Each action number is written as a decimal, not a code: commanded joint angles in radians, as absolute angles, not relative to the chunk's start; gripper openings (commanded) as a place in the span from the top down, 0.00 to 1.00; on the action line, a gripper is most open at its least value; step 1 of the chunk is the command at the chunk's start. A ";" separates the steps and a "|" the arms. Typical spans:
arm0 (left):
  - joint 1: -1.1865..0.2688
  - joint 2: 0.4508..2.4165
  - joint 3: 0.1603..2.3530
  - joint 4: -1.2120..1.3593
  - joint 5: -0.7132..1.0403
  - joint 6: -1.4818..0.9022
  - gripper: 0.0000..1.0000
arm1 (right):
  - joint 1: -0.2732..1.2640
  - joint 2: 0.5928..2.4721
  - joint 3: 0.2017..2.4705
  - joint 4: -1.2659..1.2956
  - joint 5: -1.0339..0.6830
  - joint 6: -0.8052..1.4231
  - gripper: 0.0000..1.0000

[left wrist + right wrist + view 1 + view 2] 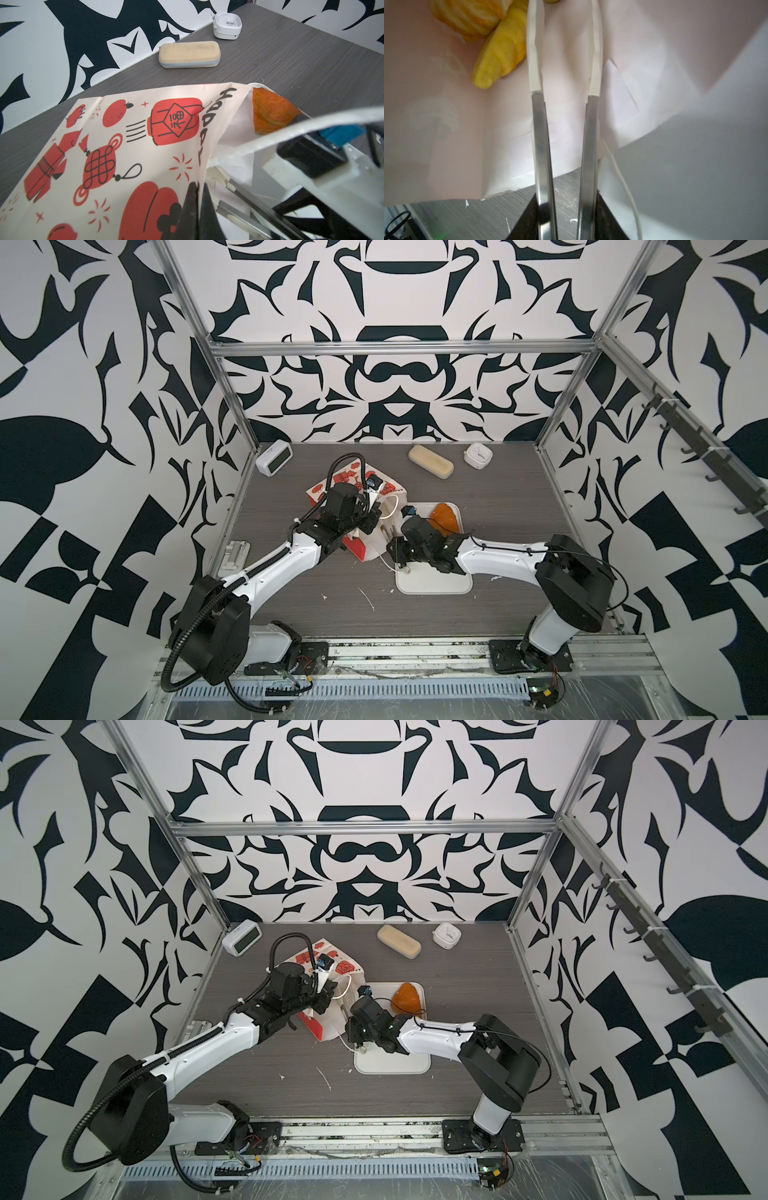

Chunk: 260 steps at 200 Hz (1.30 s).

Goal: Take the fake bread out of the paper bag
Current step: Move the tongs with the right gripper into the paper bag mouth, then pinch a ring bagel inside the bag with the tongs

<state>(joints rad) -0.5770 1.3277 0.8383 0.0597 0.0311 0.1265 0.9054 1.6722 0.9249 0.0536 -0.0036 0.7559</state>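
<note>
Left pincer (198, 185) is clamping shut on the rim of the paper bag (145, 135), propping its mouth open mid-table. Right pincer (564, 12) is pointing into the bag, forearm lying low and level, jaws slightly parted and empty. It should be opening wider and angling toward the croissants (500, 54) lying deeper inside, against the bag's wall.

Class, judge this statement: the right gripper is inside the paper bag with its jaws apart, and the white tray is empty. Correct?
No. The white tray is not empty: a triangular puff lies on it, in both top views. The right gripper is inside the paper bag, jaws apart.
</note>
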 commanded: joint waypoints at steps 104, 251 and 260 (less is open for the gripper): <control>-0.575 1.326 0.811 0.131 0.096 0.103 1.00 | 0.852 1.710 1.065 0.048 -0.058 0.803 0.59; -0.575 1.318 0.801 0.140 0.113 0.094 1.00 | 0.812 1.693 1.018 0.144 -0.024 0.847 0.59; -0.576 1.317 0.801 0.140 0.114 0.093 1.00 | 0.810 1.698 1.023 0.145 -0.028 0.847 0.59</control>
